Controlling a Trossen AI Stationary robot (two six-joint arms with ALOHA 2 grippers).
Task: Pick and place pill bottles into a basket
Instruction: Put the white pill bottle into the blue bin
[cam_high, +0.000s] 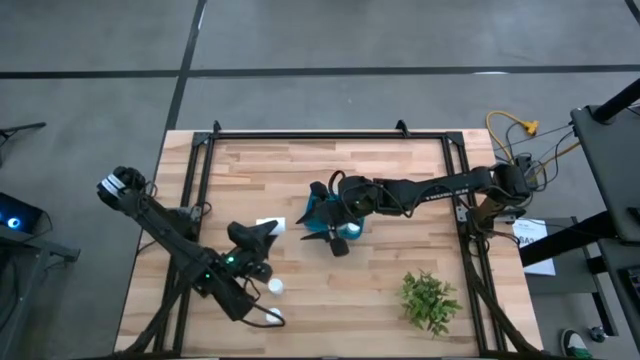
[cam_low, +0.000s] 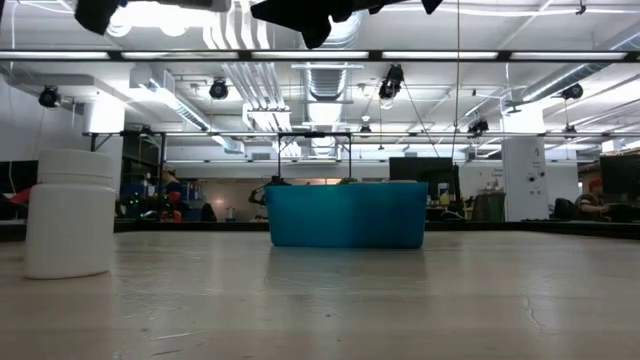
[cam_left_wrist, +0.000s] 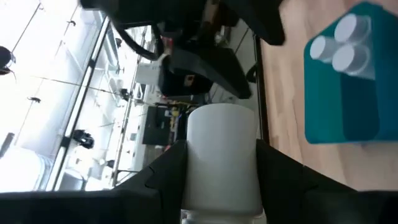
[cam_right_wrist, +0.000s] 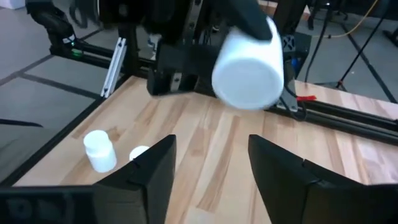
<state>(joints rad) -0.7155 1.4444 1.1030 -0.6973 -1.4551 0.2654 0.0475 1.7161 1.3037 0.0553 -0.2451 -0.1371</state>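
Observation:
My left gripper (cam_high: 262, 232) is shut on a white pill bottle (cam_left_wrist: 221, 155) and holds it in the air left of the teal basket (cam_high: 320, 212). The right wrist view shows this bottle (cam_right_wrist: 247, 62) end-on. My right gripper (cam_right_wrist: 211, 146) hovers open over the basket's near side with nothing between its fingers. Three white bottle caps (cam_left_wrist: 345, 40) show inside the basket (cam_left_wrist: 342, 106). A loose bottle (cam_high: 275, 287) stands on the table near the left arm, and a second one (cam_right_wrist: 138, 152) shows beside it (cam_right_wrist: 99, 149). My left gripper pinches the bottle's round side wall (cam_left_wrist: 189, 162) between its two fingers (cam_left_wrist: 165, 177). The fingers come nearly level from the table's left and lie along the bottle. The bottle lies level and clear of the table, with one round end (cam_right_wrist: 245, 78) turned toward the basket.
A green plant (cam_high: 430, 298) stands near the table's front right. Black frame rails (cam_high: 330, 135) run along the table's far and side edges. In the low view the basket (cam_low: 345, 215) sits mid-table and a standing bottle (cam_low: 70, 212) is close at the left.

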